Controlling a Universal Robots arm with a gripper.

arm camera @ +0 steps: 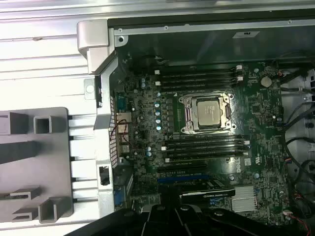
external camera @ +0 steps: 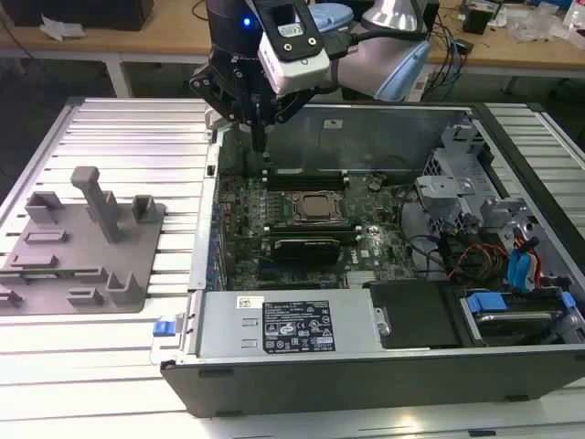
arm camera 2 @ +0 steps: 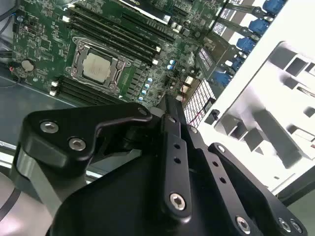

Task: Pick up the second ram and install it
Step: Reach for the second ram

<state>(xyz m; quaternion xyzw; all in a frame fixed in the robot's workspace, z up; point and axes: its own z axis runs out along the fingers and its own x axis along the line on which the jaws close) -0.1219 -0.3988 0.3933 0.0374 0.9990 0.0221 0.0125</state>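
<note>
My gripper [external camera: 260,139] hangs over the far left corner of the motherboard [external camera: 366,229], inside the open computer case. Its fingers [arm camera 2: 170,123] are pressed together into one thin tip and hold nothing that I can see. The tip points down just above the left end of the far memory slots [external camera: 303,178]. These dark slots [arm camera: 197,78] run along one side of the CPU socket [arm camera: 206,112], and a second bank [arm camera: 204,150] runs along the other side. I cannot tell the second ram apart from the slots.
A grey fixture tray [external camera: 82,265] with posts lies on the ribbed table at the exterior view's left. A black expansion card [external camera: 306,247] sits nearer than the socket. Case walls [external camera: 274,329] ring the board. Drive cages and cables [external camera: 494,247] crowd the exterior view's right.
</note>
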